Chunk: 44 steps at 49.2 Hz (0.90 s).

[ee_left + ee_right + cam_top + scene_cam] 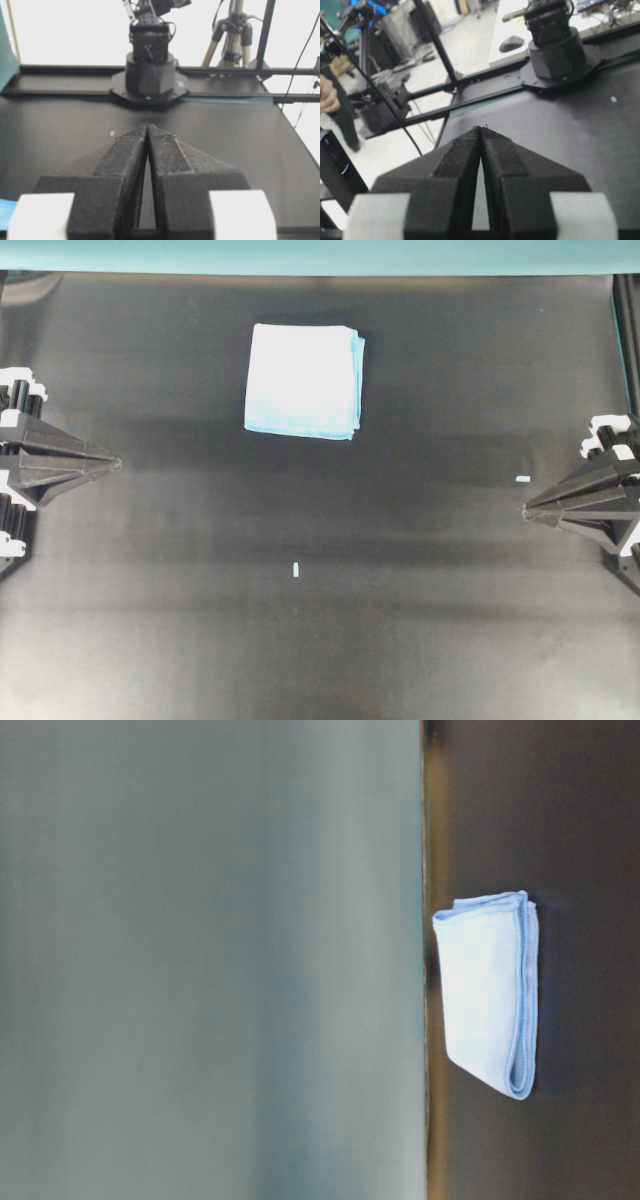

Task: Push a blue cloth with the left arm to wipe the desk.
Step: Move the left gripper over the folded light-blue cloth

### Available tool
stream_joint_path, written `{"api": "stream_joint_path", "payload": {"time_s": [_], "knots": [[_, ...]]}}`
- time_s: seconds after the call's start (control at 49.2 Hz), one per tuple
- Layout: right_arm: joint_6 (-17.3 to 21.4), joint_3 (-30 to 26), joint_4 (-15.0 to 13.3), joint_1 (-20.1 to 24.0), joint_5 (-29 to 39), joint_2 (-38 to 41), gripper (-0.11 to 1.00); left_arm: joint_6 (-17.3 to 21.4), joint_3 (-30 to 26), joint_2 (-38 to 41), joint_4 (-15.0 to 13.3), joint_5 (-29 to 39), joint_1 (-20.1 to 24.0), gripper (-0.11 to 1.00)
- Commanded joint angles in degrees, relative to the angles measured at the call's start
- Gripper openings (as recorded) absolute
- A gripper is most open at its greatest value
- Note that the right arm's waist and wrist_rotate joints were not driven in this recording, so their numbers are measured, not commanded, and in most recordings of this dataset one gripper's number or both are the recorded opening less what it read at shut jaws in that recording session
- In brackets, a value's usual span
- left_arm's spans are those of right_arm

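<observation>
Left black wedge-shaped claw [112,462] parked at the left edge of the worktop, jaws pressed together to a point, holding nothing; matching right black wedge claw [530,508] parked at the right edge, likewise closed and empty

Light blue folded square of soft cloth [304,381] lying flat on the wide matte black worktop [420,620], toward the far side near the teal border strip [320,255], well apart from both claws and nearer the left one; layered edges facing right and toward the near side in the overhead view

Two tiny white tape marks on the surface: one near the middle [296,570], one just beside the right claw [523,479]

Wipe not yet begun, by the look of it

Risks from here: tip coming down on the loose layered edges, likely to unfold or bunch the fabric instead of sliding it whole; pressing too lightly, likely to skate over the top; pushing toward the far strip, likely to run out of surface quickly

No containers anywhere in view
</observation>
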Motion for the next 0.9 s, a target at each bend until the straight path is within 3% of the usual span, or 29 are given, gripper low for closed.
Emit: {"api": "stream_joint_path", "payload": {"time_s": [0.0,0.061,0.142,0.325,0.61,0.875], "knots": [[0.00,-0.97,0.09,0.00,-0.26,0.70,0.03,-0.44,-1.32,1.14,2.20,1.41,-0.09,0.06],[0.00,-0.88,0.09,0.00,0.44,0.70,0.04,-0.53,-2.11,2.37,2.29,3.52,0.09,0.08],[0.00,-0.88,0.09,0.00,2.37,0.70,0.00,-0.53,-3.16,4.22,2.29,4.83,0.26,0.00],[-0.09,-0.88,0.09,0.00,4.75,0.62,0.00,-0.70,-4.75,9.05,2.29,5.10,2.64,0.00],[-0.09,-0.79,0.09,0.00,7.03,0.70,0.00,-7.38,-8.26,20.39,2.29,3.08,9.76,0.00],[-0.09,-0.79,0.09,0.00,7.21,0.70,0.00,-8.61,-15.64,35.60,2.29,2.20,14.50,0.03]]}}
